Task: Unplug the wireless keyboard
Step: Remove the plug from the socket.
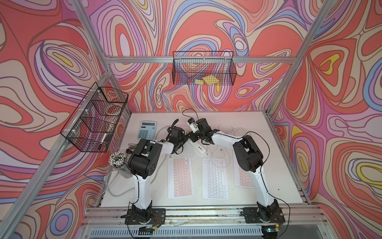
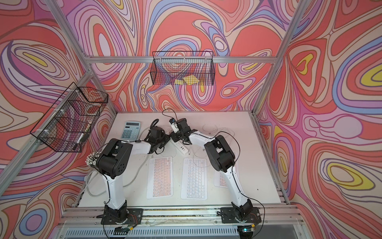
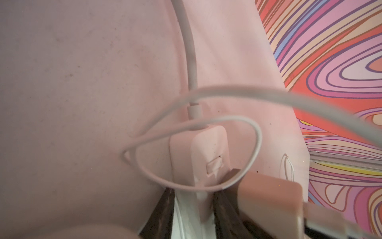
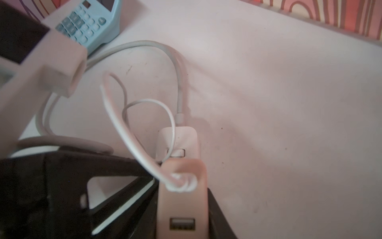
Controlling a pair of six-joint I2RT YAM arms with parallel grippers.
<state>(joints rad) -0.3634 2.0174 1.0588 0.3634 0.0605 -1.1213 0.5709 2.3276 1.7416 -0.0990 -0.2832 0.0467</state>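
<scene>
Left pincer [image 3: 194, 198] clamps the strip [image 3: 198, 149], right pincer [image 4: 183, 186] pinches the adapter [image 4: 182, 209]; a yank could snag the looped cable [image 4: 132, 140] and drag the strip.

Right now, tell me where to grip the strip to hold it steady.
Grip the strip across its narrow body, past the switch from the cord end, coming from above: it lies flat, with straight parallel long sides. Mind the charger beside it.

Swirling pink-and-orange patterned walls [image 1: 206, 31] enclose a white table [image 1: 275, 169] framed by aluminium rails [image 1: 140, 60].
</scene>
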